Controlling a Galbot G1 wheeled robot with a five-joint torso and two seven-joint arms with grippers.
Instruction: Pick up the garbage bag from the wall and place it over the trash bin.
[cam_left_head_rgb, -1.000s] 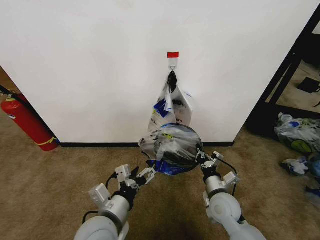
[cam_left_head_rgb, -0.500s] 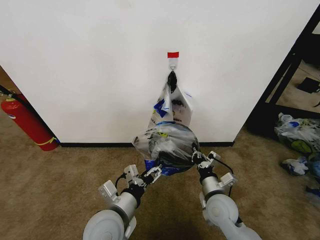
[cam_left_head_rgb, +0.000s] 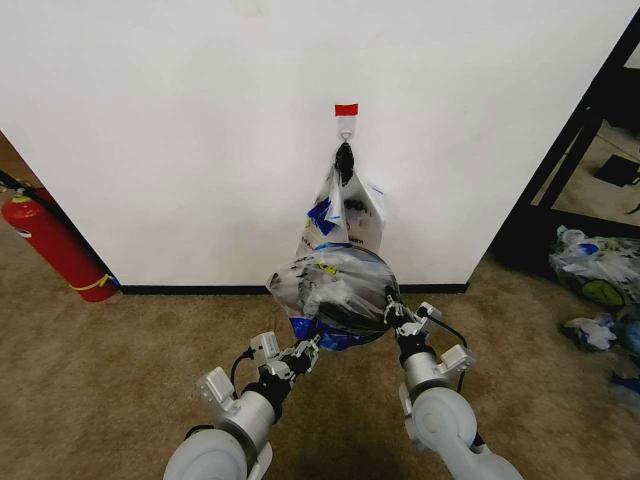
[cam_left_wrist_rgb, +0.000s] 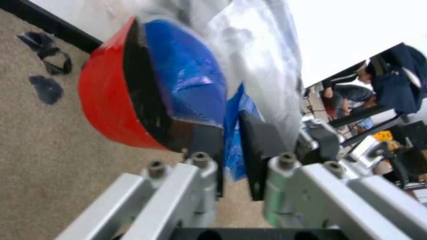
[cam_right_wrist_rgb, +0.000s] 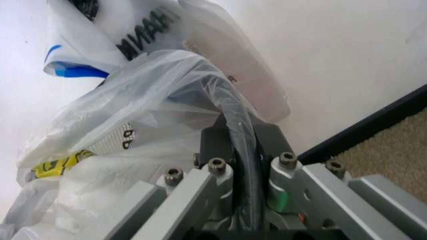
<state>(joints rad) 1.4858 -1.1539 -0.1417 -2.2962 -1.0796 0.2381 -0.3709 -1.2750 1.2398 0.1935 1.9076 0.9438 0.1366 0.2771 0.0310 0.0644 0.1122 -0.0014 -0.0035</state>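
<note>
The garbage bag (cam_left_head_rgb: 330, 290), whitish see-through plastic with a yellow-green logo and a blue patch, is stretched over the round trash bin below the hook on the wall (cam_left_head_rgb: 200, 120). My left gripper (cam_left_head_rgb: 305, 350) is at the bin's lower left. In the left wrist view the left gripper (cam_left_wrist_rgb: 230, 145) is shut on blue plastic of the bag (cam_left_wrist_rgb: 187, 80), beside the bin's red base (cam_left_wrist_rgb: 107, 100). My right gripper (cam_left_head_rgb: 395, 308) is at the bin's right edge. In the right wrist view the right gripper (cam_right_wrist_rgb: 241, 135) is shut on the bag (cam_right_wrist_rgb: 133, 165) where it wraps the black rim (cam_right_wrist_rgb: 237, 117).
A bunch of printed bags (cam_left_head_rgb: 345, 215) hangs from the hook under red tape (cam_left_head_rgb: 346, 109). A red fire extinguisher (cam_left_head_rgb: 55, 245) leans at the left. A black shelf frame (cam_left_head_rgb: 560, 170) and stuffed clear bags (cam_left_head_rgb: 595, 265) are at the right. Brown carpet covers the floor.
My left arm has moved right and forward, closer to the bin. The bag's left side has shifted a little to the left. The right arm has hardly moved.
</note>
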